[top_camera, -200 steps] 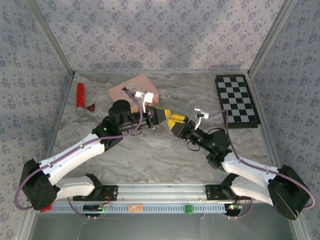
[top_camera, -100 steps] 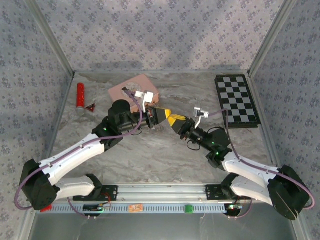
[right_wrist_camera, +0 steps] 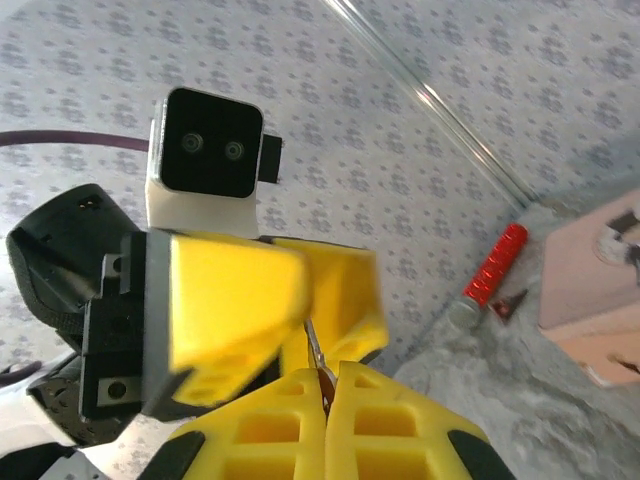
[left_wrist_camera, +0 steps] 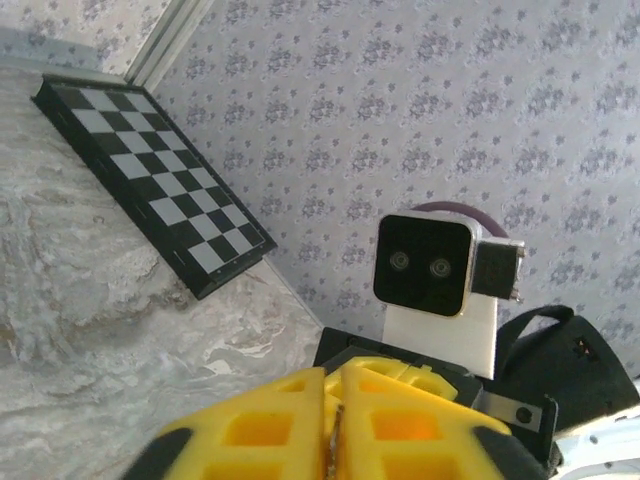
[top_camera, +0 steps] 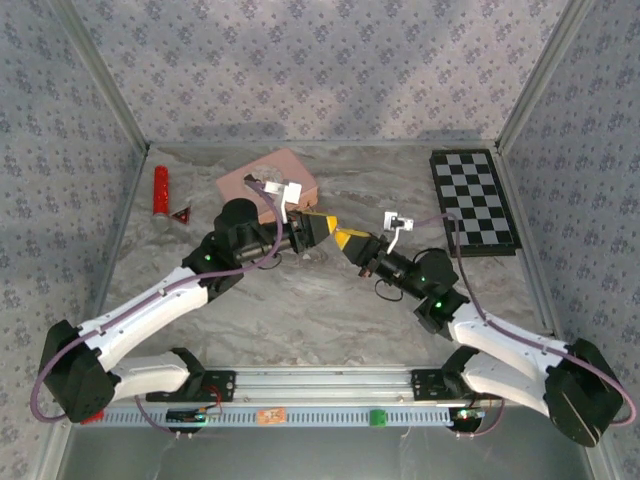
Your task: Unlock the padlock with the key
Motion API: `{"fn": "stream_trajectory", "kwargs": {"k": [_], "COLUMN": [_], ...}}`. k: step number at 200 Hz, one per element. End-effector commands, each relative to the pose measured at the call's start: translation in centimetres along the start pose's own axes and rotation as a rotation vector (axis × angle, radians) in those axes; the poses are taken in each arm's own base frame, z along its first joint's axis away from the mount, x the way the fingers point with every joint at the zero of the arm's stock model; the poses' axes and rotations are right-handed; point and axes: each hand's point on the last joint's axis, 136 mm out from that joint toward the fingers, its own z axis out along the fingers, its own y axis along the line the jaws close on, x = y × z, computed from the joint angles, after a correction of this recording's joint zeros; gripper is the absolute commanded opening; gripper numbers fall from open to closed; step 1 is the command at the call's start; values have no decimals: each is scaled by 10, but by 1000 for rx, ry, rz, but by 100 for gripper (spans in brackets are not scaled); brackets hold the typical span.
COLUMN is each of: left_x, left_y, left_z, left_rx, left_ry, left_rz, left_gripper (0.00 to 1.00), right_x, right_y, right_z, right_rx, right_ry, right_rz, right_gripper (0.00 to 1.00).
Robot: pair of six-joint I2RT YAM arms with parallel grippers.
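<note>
Right gripper, nudged closer to left gripper tip to tip above the counter, now presses together on thin metal sliver, key or padlock unclear; left's slightly open, still opening; hazard: sliver slips and drops if left pulls away crookedly.

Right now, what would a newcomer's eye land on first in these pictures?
The yellow-fingered left gripper and right gripper meet tip to tip over mid-table, the right one shut on a thin metal piece, perhaps the key. Next come the black-and-white checkerboard at the far right and the pink tin just beyond the left wrist.
</note>
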Motion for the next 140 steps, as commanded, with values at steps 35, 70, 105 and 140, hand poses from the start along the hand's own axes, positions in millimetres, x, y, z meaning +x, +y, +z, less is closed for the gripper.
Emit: {"fn": "stream_trajectory", "kwargs": {"k": [35, 70, 105, 140], "left_x": [-17, 7, 32, 44], "left_y": [149, 183, 206, 229], "left_z": [-95, -119, -99, -66], "left_rx": [-575, -706, -723, -756], "left_ry": [-148, -122, -73, -77], "left_rz": [-174, -171, -221, -208], "left_gripper": [50, 50, 52, 56], "right_x": [19, 31, 41, 50], "right_y": [-83, -98, -109, -113], "right_z": [-27, -42, -50, -50], "right_rx": [486, 582, 637, 631], "right_ry": [330, 443, 498, 508], "right_rz": [-153, -198, -199, -188], "right_gripper": [0, 0, 0, 0]}}
